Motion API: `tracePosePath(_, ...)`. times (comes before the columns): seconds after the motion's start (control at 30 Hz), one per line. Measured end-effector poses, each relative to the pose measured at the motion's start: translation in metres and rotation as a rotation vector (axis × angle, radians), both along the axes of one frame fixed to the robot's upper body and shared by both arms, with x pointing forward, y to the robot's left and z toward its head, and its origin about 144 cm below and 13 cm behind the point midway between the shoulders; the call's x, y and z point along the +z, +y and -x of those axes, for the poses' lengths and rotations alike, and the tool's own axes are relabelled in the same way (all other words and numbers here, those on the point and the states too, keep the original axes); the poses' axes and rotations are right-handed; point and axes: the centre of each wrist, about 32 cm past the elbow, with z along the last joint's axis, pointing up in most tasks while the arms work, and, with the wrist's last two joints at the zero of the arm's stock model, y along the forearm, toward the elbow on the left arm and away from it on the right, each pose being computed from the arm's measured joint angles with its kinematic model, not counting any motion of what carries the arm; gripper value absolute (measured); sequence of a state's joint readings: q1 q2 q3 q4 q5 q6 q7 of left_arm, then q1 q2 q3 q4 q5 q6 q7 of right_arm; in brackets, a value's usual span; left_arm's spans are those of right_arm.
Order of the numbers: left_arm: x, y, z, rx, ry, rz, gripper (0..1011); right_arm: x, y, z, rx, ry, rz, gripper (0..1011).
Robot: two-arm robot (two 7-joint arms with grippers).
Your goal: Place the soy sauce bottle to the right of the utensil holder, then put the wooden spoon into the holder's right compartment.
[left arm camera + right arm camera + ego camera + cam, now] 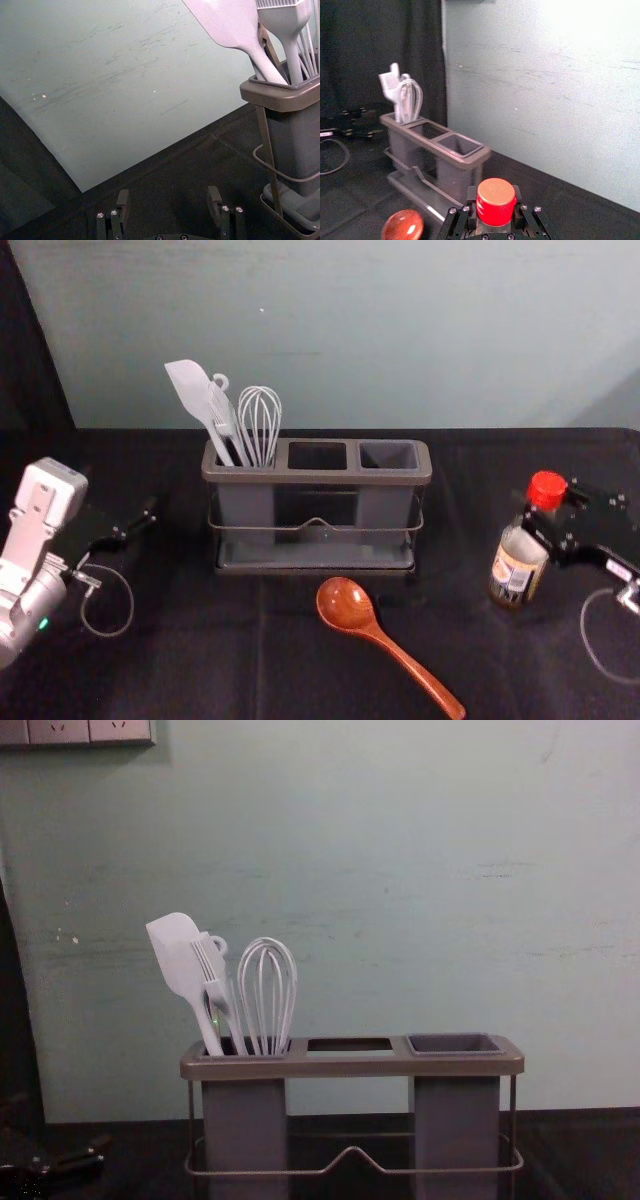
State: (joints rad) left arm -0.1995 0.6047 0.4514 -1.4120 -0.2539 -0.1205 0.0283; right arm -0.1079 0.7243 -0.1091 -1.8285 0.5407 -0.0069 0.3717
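Soy sauce bottle [514, 573] leans, pinched by right tool [538, 523], right of utensil holder [315, 477] | left tool [169, 194] spread, holder's left | placing looks near done; wooden spoon [347, 605] lies on worktop [190, 670], compartment move left

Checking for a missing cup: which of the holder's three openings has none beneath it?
The middle opening: the wall shows through below it, while the left cup and right cup hang on either side.
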Motion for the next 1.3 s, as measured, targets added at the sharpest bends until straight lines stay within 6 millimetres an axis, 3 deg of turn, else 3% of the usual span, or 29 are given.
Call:
tracePosePath(0.17, 0.0, 0.0, 0.0, 0.0, 0.0, 0.0, 1011, 0.0, -0.005, -0.019, -0.016, 0.006, 0.009, 383)
tracePosePath(0.63, 0.0, 0.0, 0.0, 0.0, 0.0, 0.0, 1012, -0.007, 0.011, -0.086, 0.02, 0.012, 0.015, 382)
tracePosePath(1.3, 0.0, 0.0, 0.0, 0.0, 0.0, 0.0, 1012, -0.021, 0.029, -0.109, 0.029, 0.008, 0.001, 383)
